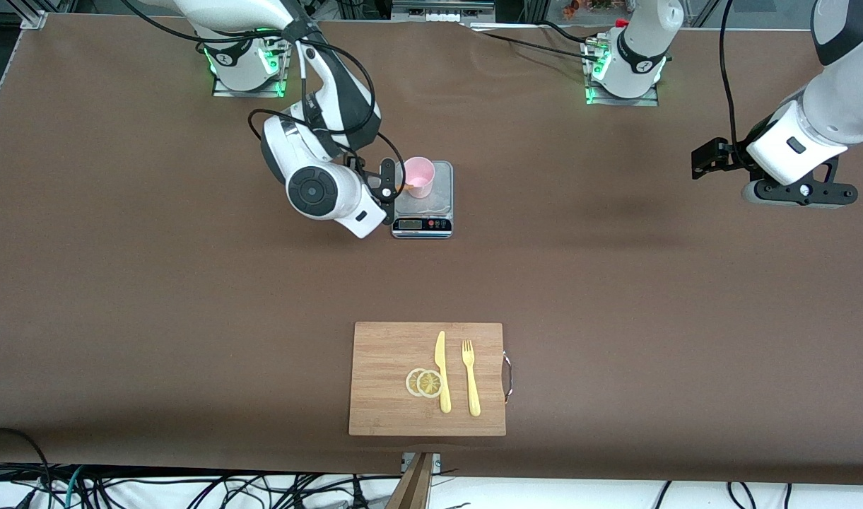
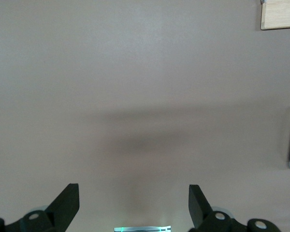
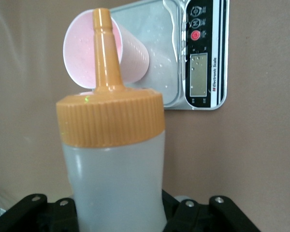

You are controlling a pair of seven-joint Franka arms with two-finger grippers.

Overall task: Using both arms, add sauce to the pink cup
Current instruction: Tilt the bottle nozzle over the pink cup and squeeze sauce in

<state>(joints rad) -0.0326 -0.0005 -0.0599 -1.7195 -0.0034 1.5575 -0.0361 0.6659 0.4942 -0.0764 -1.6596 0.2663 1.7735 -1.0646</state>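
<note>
My right gripper (image 1: 387, 182) is shut on the sauce bottle (image 3: 113, 169), a whitish squeeze bottle with an orange cap, and holds it tipped on its side. The orange nozzle (image 3: 104, 48) points at the mouth of the pink cup (image 3: 133, 55). In the front view the nozzle tip (image 1: 407, 187) sits at the cup's rim. The pink cup (image 1: 418, 177) stands upright on a small kitchen scale (image 1: 442, 192). My left gripper (image 1: 710, 157) is open and empty, held in the air over bare table at the left arm's end. It also shows in the left wrist view (image 2: 134, 193).
A wooden cutting board (image 1: 389, 382) lies near the front camera's edge of the table. It carries a yellow knife (image 1: 442, 371), a yellow fork (image 1: 471, 378) and two lemon slices (image 1: 424, 382). The scale's display (image 1: 422, 225) faces the front camera.
</note>
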